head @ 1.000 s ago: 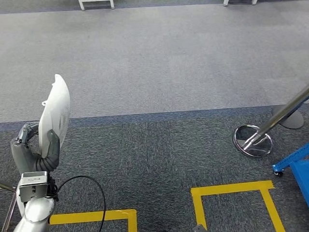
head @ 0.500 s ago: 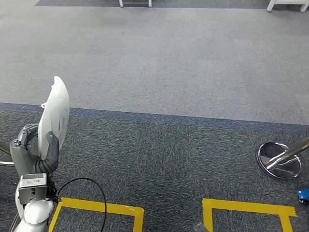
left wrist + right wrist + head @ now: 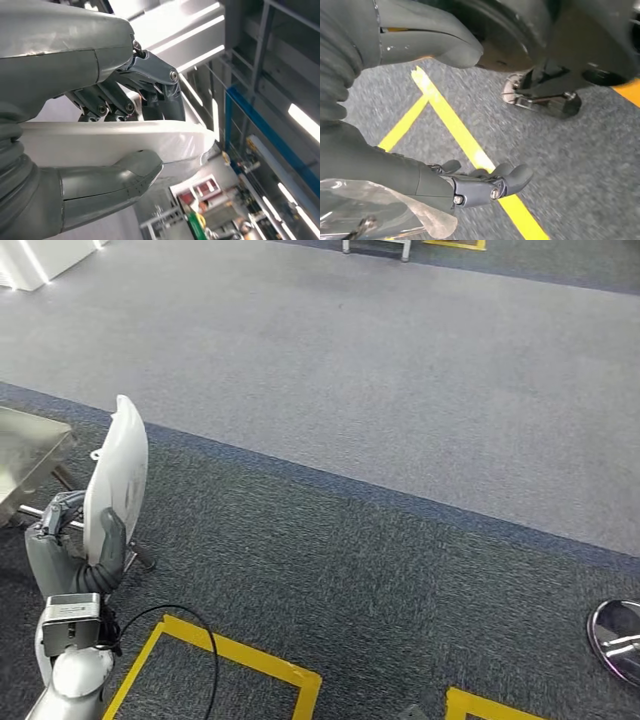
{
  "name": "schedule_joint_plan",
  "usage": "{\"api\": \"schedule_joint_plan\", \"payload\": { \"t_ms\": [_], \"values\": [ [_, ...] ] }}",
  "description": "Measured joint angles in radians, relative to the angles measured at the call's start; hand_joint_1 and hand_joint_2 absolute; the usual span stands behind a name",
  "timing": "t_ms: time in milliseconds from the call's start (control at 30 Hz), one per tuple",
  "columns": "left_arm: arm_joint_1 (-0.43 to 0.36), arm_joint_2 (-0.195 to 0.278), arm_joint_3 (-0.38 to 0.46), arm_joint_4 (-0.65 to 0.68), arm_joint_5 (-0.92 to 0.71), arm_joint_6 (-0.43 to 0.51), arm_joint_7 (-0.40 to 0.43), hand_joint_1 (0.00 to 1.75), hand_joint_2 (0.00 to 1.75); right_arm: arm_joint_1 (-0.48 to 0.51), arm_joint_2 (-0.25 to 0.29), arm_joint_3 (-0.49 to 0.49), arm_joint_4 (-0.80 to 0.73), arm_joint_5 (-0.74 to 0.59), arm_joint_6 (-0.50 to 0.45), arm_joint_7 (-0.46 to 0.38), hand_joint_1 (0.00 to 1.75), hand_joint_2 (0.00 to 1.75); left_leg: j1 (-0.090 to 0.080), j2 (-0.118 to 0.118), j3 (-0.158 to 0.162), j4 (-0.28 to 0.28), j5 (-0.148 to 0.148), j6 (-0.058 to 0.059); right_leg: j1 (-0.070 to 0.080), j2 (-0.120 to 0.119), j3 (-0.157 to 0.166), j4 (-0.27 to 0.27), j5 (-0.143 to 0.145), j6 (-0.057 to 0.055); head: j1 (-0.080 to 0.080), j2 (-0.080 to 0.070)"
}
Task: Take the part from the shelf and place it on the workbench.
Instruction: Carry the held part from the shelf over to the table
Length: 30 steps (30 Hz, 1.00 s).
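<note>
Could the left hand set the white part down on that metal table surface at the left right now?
Probably not yet. The left hand grips the white part upright, and only a corner of the metal table shows, off to its left; the robot likely needs to turn toward it first.

Metal table (image 3: 30,445) cut by edge; stanchion base (image 3: 617,640) cropped.

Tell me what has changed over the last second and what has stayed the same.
The whole head view has swung: the robot is turning, so the floor markings and chrome stand base slid toward the right edge, while a metal table came in at the left. The left hand still grips the white part upright, as before.
</note>
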Motion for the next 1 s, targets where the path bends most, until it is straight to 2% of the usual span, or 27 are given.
{"api": "schedule_joint_plan", "payload": {
  "t_ms": [33, 100, 167, 200, 233, 300, 333, 367, 400, 433, 467, 533, 567, 600, 667, 700, 733, 767, 800, 833, 867, 900, 933, 967, 1000],
  "values": [
    [0.0, 0.0, 0.0, 0.0, 0.001, 0.0, 0.0, 1.75, 1.75, 0.0, 0.0, 0.0, 0.0, 0.0, 0.0, 0.0, 0.0, 1.75, 0.0, -0.013, -0.001, 0.004, -0.003, -0.004, -0.003, 0.021, 0.027, -0.06, 0.023, -0.002, -0.001, 0.0],
    [0.001, 0.0, 0.0, 0.0, 0.004, -0.001, 0.0, 1.75, 1.75, -0.001, 0.0, 0.0, 0.0, -0.001, -0.001, 0.001, 0.0, 1.75, 0.002, -0.035, -0.006, 0.007, -0.004, -0.016, -0.004, 0.046, 0.056, -0.115, 0.031, -0.005, -0.001, 0.0],
    [0.004, 0.001, 0.001, 0.0, 0.006, -0.002, 0.0, 1.75, 1.75, -0.002, 0.001, 0.0, 0.0, -0.003, -0.004, 0.002, 0.0, 1.75, 0.006, -0.053, -0.01, 0.007, -0.003, -0.026, -0.003, 0.025, 0.063, -0.121, 0.031, -0.012, -0.001, 0.0],
    [0.006, 0.002, 0.001, 0.0, 0.006, -0.002, 0.0, 1.75, 1.75, -0.002, 0.001, 0.0, 0.0, -0.005, -0.007, 0.001, 0.0, 1.75, 0.005, -0.042, -0.013, 0.015, -0.009, -0.031, -0.004, 0.014, 0.067, -0.124, 0.031, -0.018, -0.002, 0.0],
    [0.006, 0.003, 0.001, 0.0, 0.007, -0.002, 0.0, 1.75, 1.75, -0.002, 0.002, 0.0, 0.0, -0.007, -0.011, 0.001, 0.0, 1.75, 0.004, -0.019, -0.024, 0.038, -0.023, -0.035, -0.005, 0.001, 0.071, -0.127, 0.031, -0.024, -0.006, 0.0],
    [0.004, 0.004, 0.001, 0.001, 0.007, -0.002, 0.0, 1.75, 1.75, -0.001, 0.001, 0.0, 0.0, -0.011, -0.018, 0.001, 0.0, 1.75, 0.004, 0.043, -0.074, 0.145, -0.077, -0.045, -0.004, -0.026, 0.079, -0.13, 0.027, -0.034, -0.013, 0.0],
    [0.005, 0.004, 0.001, 0.001, 0.007, -0.002, 0.0, 1.75, 1.75, 0.0, 0.001, 0.0, 0.0, -0.012, -0.02, 0.002, 0.0, 1.75, 0.007, 0.061, -0.108, 0.213, -0.104, -0.049, -0.002, -0.041, 0.081, -0.13, 0.024, -0.037, -0.014, 0.0],
    [0.007, 0.004, 0.001, 0.002, 0.007, -0.002, 0.0, 1.75, 1.75, 0.001, 0.0, 0.0, 0.0, -0.014, -0.021, 0.002, 0.0, 1.75, 0.009, 0.069, -0.135, 0.266, -0.118, -0.052, 0.0, -0.056, 0.084, -0.13, 0.021, -0.038, -0.014, 0.0],
    [0.008, 0.004, 0.001, 0.003, 0.007, -0.002, 0.0, 1.75, 1.75, 0.001, -0.001, 0.0, 0.0, -0.015, -0.022, 0.003, 0.0, 1.75, 0.011, 0.072, -0.148, 0.286, -0.114, -0.053, 0.001, -0.07, 0.087, -0.13, 0.018, -0.038, -0.014, 0.0],
    [0.01, 0.005, 0.001, 0.003, 0.007, -0.003, 0.0, 1.75, 1.75, 0.001, -0.002, 0.0, 0.0, -0.016, -0.022, 0.003, 0.0, 1.75, 0.012, 0.075, -0.141, 0.268, -0.091, -0.053, 0.001, -0.083, 0.092, -0.13, 0.014, -0.037, -0.014, 0.0],
    [0.01, 0.006, 0.001, 0.003, 0.007, -0.003, 0.0, 1.75, 1.75, 0.0, -0.004, 0.0, 0.0, -0.016, -0.022, 0.003, 0.0, 1.75, 0.011, 0.083, -0.115, 0.213, -0.055, -0.05, 0.001, -0.096, 0.098, -0.13, 0.01, -0.035, -0.015, 0.0],
    [0.009, 0.007, 0.001, 0.003, 0.007, -0.003, 0.0, 1.75, 1.75, 0.0, -0.005, 0.0, 0.0, -0.016, -0.022, 0.002, 0.0, 1.75, 0.001, 0.13, -0.05, 0.079, 0.001, -0.039, 0.005, -0.119, 0.11, -0.13, 0.0, -0.029, -0.015, 0.0],
    [0.008, 0.007, 0.001, 0.003, 0.007, -0.004, 0.0, 1.75, 1.75, 0.0, -0.005, 0.0, 0.0, -0.016, -0.022, 0.002, 0.0, 1.75, -0.005, 0.15, -0.029, 0.035, 0.011, -0.033, 0.007, -0.131, 0.114, -0.131, -0.005, -0.024, -0.015, 0.0],
    [0.007, 0.007, 0.001, 0.003, 0.007, -0.004, 0.0, 1.75, 1.75, -0.001, -0.006, 0.0, 0.0, -0.016, -0.022, 0.002, 0.0, 1.75, -0.011, 0.162, -0.021, 0.015, 0.009, -0.028, 0.01, -0.143, 0.117, -0.132, -0.008, -0.019, -0.014, 0.0],
    [0.007, 0.009, 0.002, 0.003, 0.007, -0.005, 0.0, 1.75, 1.75, -0.004, -0.008, 0.0, 0.0, -0.017, -0.022, 0.002, 0.0, 1.75, -0.012, 0.142, -0.02, 0.008, 0.007, -0.019, 0.012, -0.168, 0.124, -0.135, -0.015, -0.008, -0.012, 0.0],
    [0.008, 0.009, 0.002, 0.003, 0.007, -0.006, 0.0, 1.75, 1.75, -0.006, -0.01, 0.0, -0.001, -0.017, -0.022, 0.002, 0.0, 1.75, -0.01, 0.129, -0.017, 0.003, 0.008, -0.015, 0.011, -0.163, 0.126, -0.132, -0.022, -0.003, -0.01, 0.0],
    [0.007, 0.01, 0.003, 0.003, 0.007, -0.007, 0.0, 1.75, 1.75, -0.008, -0.011, 0.0, -0.001, -0.017, -0.021, 0.002, 0.0, 1.75, -0.006, 0.116, -0.013, -0.002, 0.01, -0.009, 0.01, -0.142, 0.12, -0.114, -0.036, 0.002, -0.008, 0.0],
    [0.005, 0.01, 0.003, 0.003, 0.008, -0.009, 0.0, 1.75, 1.75, -0.009, -0.013, 0.0, -0.001, -0.017, -0.021, 0.002, 0.0, 1.75, -0.002, 0.104, -0.009, -0.006, 0.011, -0.004, 0.008, -0.111, 0.102, -0.074, -0.058, 0.006, -0.005, 0.0],
    [0.004, 0.009, 0.003, 0.004, 0.009, -0.011, -0.001, 1.75, 1.75, -0.008, -0.016, 0.0, -0.001, -0.017, -0.019, 0.001, 0.0, 1.75, 0.0, 0.093, -0.008, -0.007, 0.011, 0.0, 0.007, -0.074, 0.072, -0.015, -0.085, 0.008, -0.001, 0.0],
    [0.002, 0.008, 0.003, 0.004, 0.009, -0.014, 0.0, 1.75, 1.75, -0.006, -0.018, 0.0, -0.001, -0.017, -0.017, 0.001, 0.0, 1.75, 0.001, 0.08, -0.008, -0.007, 0.01, 0.003, 0.007, -0.05, 0.034, 0.053, -0.113, 0.009, 0.001, 0.0],
    [0.003, 0.008, 0.003, 0.006, 0.011, -0.016, 0.0, 1.75, 1.75, -0.004, -0.02, 0.0, -0.001, -0.017, -0.014, 0.002, 0.0, 1.75, 0.001, 0.066, -0.008, -0.007, 0.009, 0.005, 0.007, -0.039, -0.002, 0.112, -0.129, 0.01, 0.003, 0.0],
    [0.004, 0.008, 0.003, 0.007, 0.012, -0.019, 0.0, 1.75, 1.75, -0.001, -0.022, 0.0, -0.001, -0.017, -0.011, 0.002, 0.0, 1.75, 0.001, 0.051, -0.008, -0.006, 0.009, 0.005, 0.007, -0.036, -0.026, 0.14, -0.126, 0.01, 0.003, 0.0],
    [0.004, 0.008, 0.003, 0.009, 0.014, -0.021, 0.0, 1.75, 1.75, 0.001, -0.025, 0.0, -0.001, -0.017, -0.01, 0.003, 0.0, 1.75, 0.001, 0.035, -0.007, -0.005, 0.008, 0.005, 0.007, -0.033, -0.033, 0.131, -0.102, 0.01, 0.003, 0.0],
    [0.005, 0.008, 0.003, 0.01, 0.015, -0.022, 0.0, 1.75, 1.75, 0.002, -0.026, 0.0, -0.001, -0.017, -0.008, 0.003, 0.0, 1.75, 0.002, 0.019, -0.006, -0.004, 0.007, 0.003, 0.006, -0.028, -0.02, 0.083, -0.061, 0.009, 0.004, 0.0],
    [0.005, 0.008, 0.003, 0.011, 0.016, -0.023, 0.0, 1.75, 1.75, 0.002, -0.027, 0.0, -0.001, -0.017, -0.006, 0.003, 0.0, 1.75, 0.003, 0.005, -0.005, -0.001, 0.005, 0.0, 0.003, -0.012, 0.003, 0.015, -0.018, 0.009, 0.003, 0.0]
  ]
}}
